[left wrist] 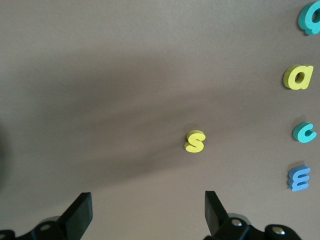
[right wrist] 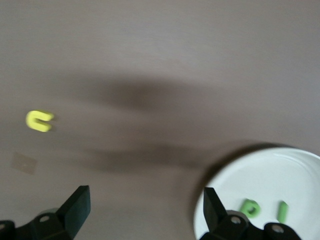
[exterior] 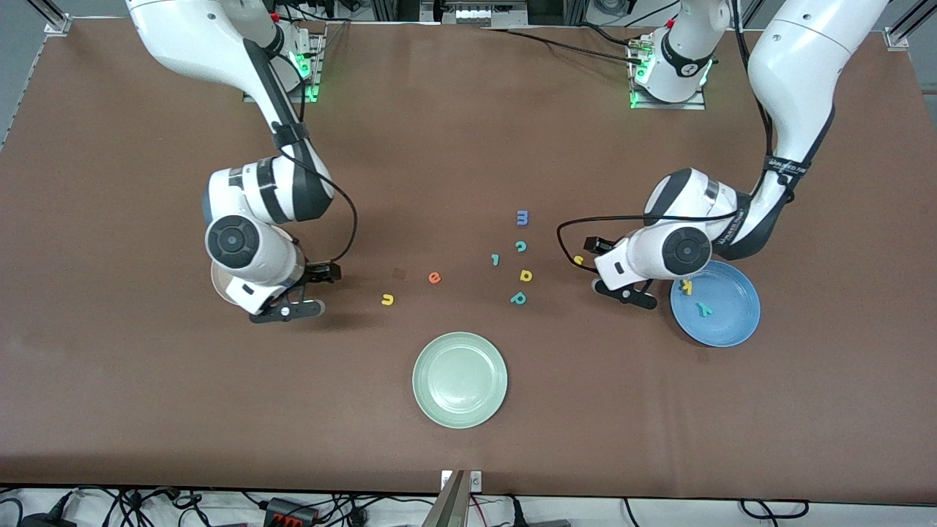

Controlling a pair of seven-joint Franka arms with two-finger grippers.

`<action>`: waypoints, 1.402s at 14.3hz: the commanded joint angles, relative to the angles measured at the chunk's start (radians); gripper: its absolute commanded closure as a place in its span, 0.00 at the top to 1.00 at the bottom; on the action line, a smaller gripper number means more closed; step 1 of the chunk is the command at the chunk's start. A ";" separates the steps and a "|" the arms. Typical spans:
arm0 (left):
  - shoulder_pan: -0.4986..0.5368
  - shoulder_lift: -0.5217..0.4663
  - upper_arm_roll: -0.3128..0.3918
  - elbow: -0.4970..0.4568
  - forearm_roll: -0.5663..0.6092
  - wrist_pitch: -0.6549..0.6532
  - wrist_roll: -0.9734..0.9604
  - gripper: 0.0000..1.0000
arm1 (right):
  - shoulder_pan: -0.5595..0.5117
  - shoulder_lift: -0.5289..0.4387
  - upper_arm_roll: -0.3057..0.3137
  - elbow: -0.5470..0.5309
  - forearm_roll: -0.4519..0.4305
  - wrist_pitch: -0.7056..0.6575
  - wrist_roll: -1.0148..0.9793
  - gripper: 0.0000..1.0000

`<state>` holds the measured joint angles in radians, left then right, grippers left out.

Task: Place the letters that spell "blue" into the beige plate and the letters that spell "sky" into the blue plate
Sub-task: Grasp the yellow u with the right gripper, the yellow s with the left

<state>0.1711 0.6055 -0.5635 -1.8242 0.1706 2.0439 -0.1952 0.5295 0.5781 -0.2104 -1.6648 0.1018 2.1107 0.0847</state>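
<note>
Pale green plate (exterior: 460, 379) nearest — both claws open, left claw (left wrist: 148, 212) by the yellow "s" (left wrist: 194, 141).

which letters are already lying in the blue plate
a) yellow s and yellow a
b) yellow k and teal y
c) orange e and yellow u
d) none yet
b: the front view shows the yellow k and the teal y inside the blue plate, while the yellow s lies on the table outside it.
</note>
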 commanded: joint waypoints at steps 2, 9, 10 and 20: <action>-0.045 0.020 0.010 -0.015 -0.005 0.076 -0.046 0.97 | 0.072 0.124 0.005 0.147 0.024 -0.003 -0.056 1.00; -0.081 0.053 0.011 -0.032 0.150 0.163 -0.052 0.85 | 0.108 0.183 0.048 0.162 0.019 0.106 -0.371 0.96; -0.079 0.062 0.011 -0.036 0.150 0.192 -0.052 0.84 | 0.116 0.184 0.048 0.157 0.018 0.103 -0.441 0.99; -0.119 0.103 0.024 -0.043 0.179 0.216 -0.058 0.72 | 0.106 0.236 0.046 0.138 0.010 0.213 -0.827 0.68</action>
<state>0.0623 0.7024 -0.5492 -1.8605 0.3189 2.2465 -0.2360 0.6399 0.8131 -0.1673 -1.5244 0.1045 2.3075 -0.6931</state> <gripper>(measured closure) 0.216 0.317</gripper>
